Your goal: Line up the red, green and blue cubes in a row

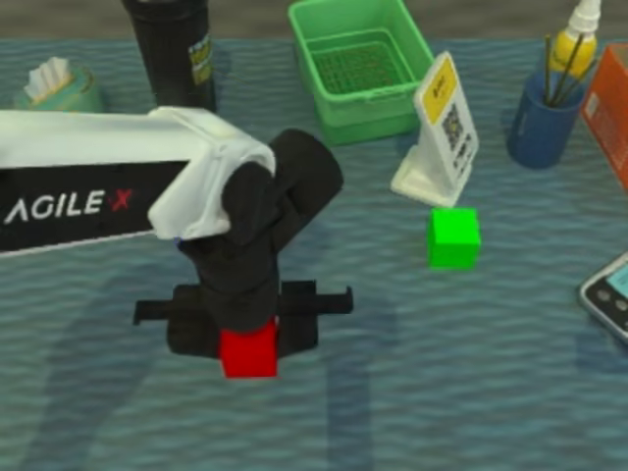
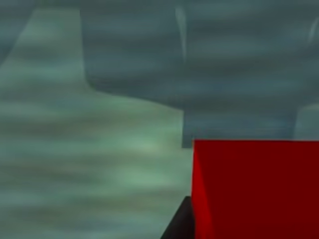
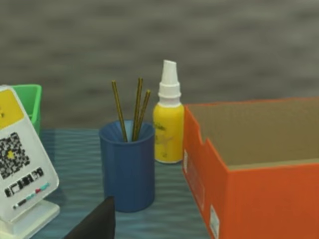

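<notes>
- One red cube [image 1: 248, 351] — front left-centre of table, pinched between the closed-in fingers of the left gripper [image 1: 245, 334].
- One green cube [image 1: 453, 237] — right of centre, just beside the QR sign [image 1: 442, 128].
- Right gripper: jaws, cannot tell.
- One green basket [image 1: 304, 39], one pen cup [image 1: 535, 132].

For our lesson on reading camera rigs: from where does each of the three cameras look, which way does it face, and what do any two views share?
Top view: above the table, facing down; shows the left arm over the red cube and the green cube.
Left wrist view: on the left arm, close to the tabletop; the red cube fills a corner.
Right wrist view: low, facing the blue pen cup, yellow bottle and orange box; a dark finger shows.
Shared: top and left wrist both show the red cube.
</notes>
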Controlling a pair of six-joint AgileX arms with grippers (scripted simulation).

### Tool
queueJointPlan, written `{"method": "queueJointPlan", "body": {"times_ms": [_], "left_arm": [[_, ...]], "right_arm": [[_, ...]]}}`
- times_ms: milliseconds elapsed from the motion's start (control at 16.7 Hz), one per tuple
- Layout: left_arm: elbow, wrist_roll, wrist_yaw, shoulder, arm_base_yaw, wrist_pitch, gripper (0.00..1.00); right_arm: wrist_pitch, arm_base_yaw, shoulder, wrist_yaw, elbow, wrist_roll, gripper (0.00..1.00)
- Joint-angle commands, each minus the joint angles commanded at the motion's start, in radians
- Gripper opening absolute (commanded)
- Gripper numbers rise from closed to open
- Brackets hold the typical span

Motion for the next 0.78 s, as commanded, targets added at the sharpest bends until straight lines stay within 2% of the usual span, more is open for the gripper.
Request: {"method": "queueJointPlan", "body": {"times_ms": [180, 420, 780], "left_arm": [[-0.047, 0.002, 0.000, 0.030, -0.001, 0.071, 0.00], [-0.049, 0.002, 0.000, 0.032, -0.001, 0.073, 0.00], [-0.049, 0.002, 0.000, 0.032, -0.001, 0.073, 0.45]], "right_arm": [[0.000, 0.000, 0.000, 0.000, 0.000, 0.000, 1.00], [0.000, 0.000, 0.000, 0.000, 0.000, 0.000, 1.00], [0.000, 0.000, 0.000, 0.000, 0.000, 0.000, 1.00]]}}
